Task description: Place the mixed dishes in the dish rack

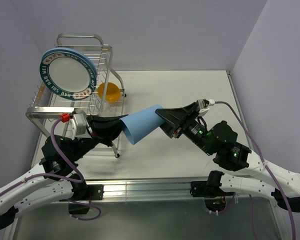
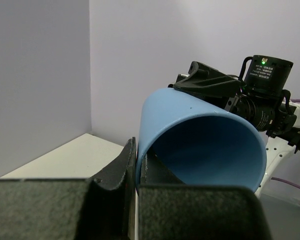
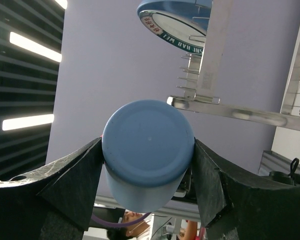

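Note:
The small blue cup (image 1: pixel 140 127) hangs on its side above the table, held at both ends. My left gripper (image 1: pixel 121 131) is shut on its rim wall, one finger inside and one outside (image 2: pixel 136 155). My right gripper (image 1: pixel 160 116) is shut on the cup's closed base (image 3: pixel 147 142), a finger on each side. The silver wire dish rack (image 1: pixel 85 50) stands at the far left. The white plate with the teal lettered rim (image 1: pixel 67 75) stands upright in it, with a light-blue edge behind. The orange-yellow bowl (image 1: pixel 110 92) sits in the rack's right side. The clear glass shows in the rack just below the bowl.
The rack's front leg (image 1: pixel 117 152) stands just below the left gripper. The rack's rail (image 3: pixel 225 110) and the plate (image 3: pixel 175 25) show beyond the cup in the right wrist view. Walls close the table at the back and right.

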You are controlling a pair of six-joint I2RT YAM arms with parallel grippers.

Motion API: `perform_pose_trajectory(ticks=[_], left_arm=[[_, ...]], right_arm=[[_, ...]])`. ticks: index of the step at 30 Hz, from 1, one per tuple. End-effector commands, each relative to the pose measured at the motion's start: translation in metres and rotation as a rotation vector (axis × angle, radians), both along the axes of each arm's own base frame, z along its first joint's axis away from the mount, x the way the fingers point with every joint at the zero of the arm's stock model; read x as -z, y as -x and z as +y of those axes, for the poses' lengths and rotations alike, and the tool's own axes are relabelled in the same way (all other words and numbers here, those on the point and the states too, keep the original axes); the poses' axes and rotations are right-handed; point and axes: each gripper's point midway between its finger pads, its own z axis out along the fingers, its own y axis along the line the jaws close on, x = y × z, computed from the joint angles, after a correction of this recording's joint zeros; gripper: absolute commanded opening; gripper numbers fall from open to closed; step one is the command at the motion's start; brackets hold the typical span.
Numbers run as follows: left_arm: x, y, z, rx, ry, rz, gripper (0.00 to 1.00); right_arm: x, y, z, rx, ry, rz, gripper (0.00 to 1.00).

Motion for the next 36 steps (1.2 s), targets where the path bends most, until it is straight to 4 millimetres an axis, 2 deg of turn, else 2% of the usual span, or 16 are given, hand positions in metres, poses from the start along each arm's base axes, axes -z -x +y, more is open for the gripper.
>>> perform_pose_trajectory(ticks=[1, 2, 3, 5, 6, 7, 9, 11, 17, 23, 26, 29, 30, 32, 33, 36], left_arm=[[-0.012, 0.004, -0.001, 0.018, 0.025, -0.037, 0.00], [-0.011, 0.004, -0.002, 0.021, 0.019, -0.031, 0.00], [-0.009, 0.003, -0.003, 0.021, 0.013, -0.024, 0.00], [-0.003, -0.003, -0.005, 0.001, -0.011, 0.020, 0.06], [-0.002, -0.004, -0.005, -0.002, -0.019, 0.029, 0.14], [-0.003, -0.005, -0.005, -0.004, -0.021, 0.039, 0.44], [0.002, -0.006, -0.005, -0.008, -0.040, 0.069, 0.61], [0.004, -0.004, -0.002, -0.001, -0.035, 0.085, 0.98], [0.006, -0.005, 0.024, -0.068, 0.001, 0.145, 0.99], [0.014, 0.012, 0.029, -0.006, -0.091, 0.196, 0.99], [0.010, 0.022, 0.031, 0.040, -0.092, 0.230, 0.99], [-0.008, 0.029, 0.039, 0.061, -0.049, 0.281, 0.99], [-0.026, 0.029, 0.049, 0.049, 0.010, 0.311, 0.99], [-0.038, 0.019, 0.061, -0.021, 0.070, 0.370, 0.99], [-0.058, 0.021, 0.072, -0.025, 0.134, 0.383, 0.99], [-0.085, 0.015, 0.091, -0.074, 0.254, 0.405, 0.99]], right_arm=[[-0.014, 0.005, -0.003, -0.019, -0.048, -0.040, 0.41], [-0.015, 0.006, -0.004, -0.018, -0.048, -0.049, 0.14], [-0.018, 0.007, -0.005, -0.017, -0.050, -0.060, 0.00], [-0.019, 0.005, -0.006, -0.006, -0.030, -0.076, 0.00], [-0.024, 0.004, -0.008, 0.008, -0.023, -0.097, 0.00], [-0.021, 0.002, -0.009, 0.022, 0.001, -0.097, 0.00], [-0.025, -0.002, -0.013, 0.060, 0.028, -0.131, 0.00], [-0.028, -0.006, -0.016, 0.084, 0.041, -0.154, 0.00], [-0.040, -0.026, -0.037, 0.200, 0.110, -0.245, 0.00], [-0.055, -0.050, -0.066, 0.350, 0.246, -0.339, 0.00], [-0.056, -0.062, -0.063, 0.382, 0.386, -0.415, 0.00], [-0.045, -0.076, -0.048, 0.372, 0.548, -0.504, 0.00], [-0.034, -0.082, -0.033, 0.334, 0.628, -0.556, 0.00], [-0.023, -0.089, -0.019, 0.295, 0.697, -0.603, 0.00], [-0.012, -0.094, -0.004, 0.253, 0.738, -0.646, 0.00], [0.019, -0.109, 0.019, 0.209, 0.824, -0.704, 0.00]])
